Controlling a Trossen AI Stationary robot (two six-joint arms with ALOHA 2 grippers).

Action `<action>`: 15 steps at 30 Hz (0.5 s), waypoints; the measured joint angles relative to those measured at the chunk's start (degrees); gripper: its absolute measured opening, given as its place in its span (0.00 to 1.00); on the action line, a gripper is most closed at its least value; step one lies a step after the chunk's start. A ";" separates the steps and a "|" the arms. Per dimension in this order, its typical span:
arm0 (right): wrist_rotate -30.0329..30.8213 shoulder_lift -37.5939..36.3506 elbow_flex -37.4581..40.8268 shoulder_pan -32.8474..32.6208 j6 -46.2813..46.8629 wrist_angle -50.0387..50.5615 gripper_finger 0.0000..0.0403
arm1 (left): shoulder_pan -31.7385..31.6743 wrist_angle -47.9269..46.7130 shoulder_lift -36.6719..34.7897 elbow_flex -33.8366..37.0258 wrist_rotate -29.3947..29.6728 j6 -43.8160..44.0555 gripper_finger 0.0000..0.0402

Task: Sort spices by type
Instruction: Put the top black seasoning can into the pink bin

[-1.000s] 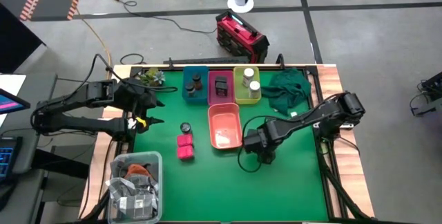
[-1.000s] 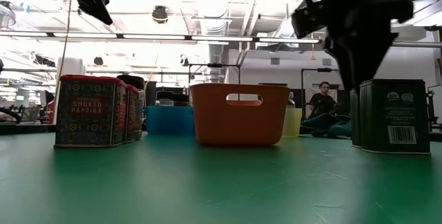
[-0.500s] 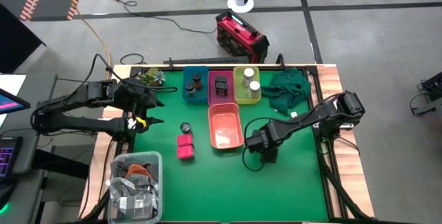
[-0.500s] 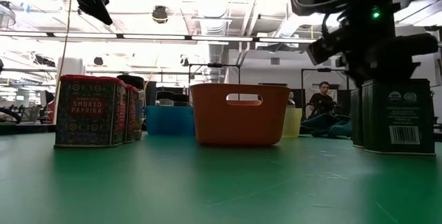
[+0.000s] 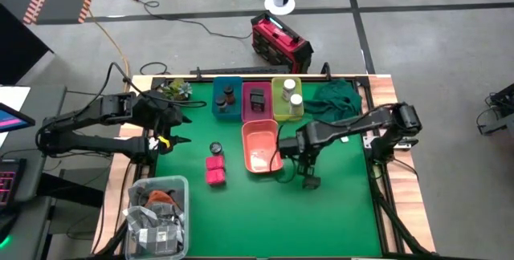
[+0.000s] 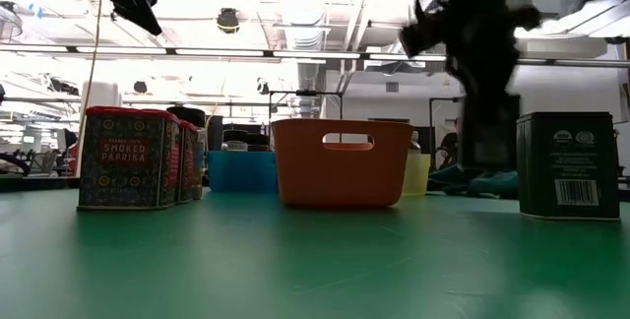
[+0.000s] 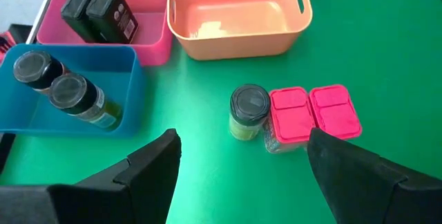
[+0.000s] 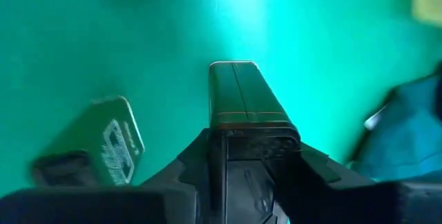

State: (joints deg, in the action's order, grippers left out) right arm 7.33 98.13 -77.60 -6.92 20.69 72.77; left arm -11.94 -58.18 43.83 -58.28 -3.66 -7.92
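Green worktop (image 5: 241, 220) has lots of bare room in front. Left gripper (image 5: 178, 128) waits open. Magenta blocks (image 5: 214, 171) read "SMOKED PAPRIKA". Right gripper (image 5: 295, 145) lifts a dark box (image 8: 238, 96), fingers (image 8: 200, 156) squeezing it. Another box (image 5: 309, 182) stands below.

Three bins (image 5: 257, 99) sit in a row at the back of the table (image 5: 241, 220), one bin (image 5: 262, 147) in front, two blocks (image 5: 214, 170) to its left
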 joint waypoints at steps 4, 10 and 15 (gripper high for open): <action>2.73 0.00 -7.70 2.71 -2.91 2.46 0.42 | 0.00 2.00 0.00 0.00 -0.02 0.04 0.75; 7.14 0.48 -18.04 8.23 -10.60 -1.58 0.41 | 0.00 6.70 0.02 0.96 -0.04 1.07 0.75; 7.25 0.59 -19.74 12.79 -18.77 -10.93 0.38 | 0.00 8.17 0.02 2.96 -0.04 1.90 0.75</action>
State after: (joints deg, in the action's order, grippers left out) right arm 14.58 98.72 -97.34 5.87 1.92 61.85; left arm -11.94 -50.01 43.86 -55.32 -3.70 -6.02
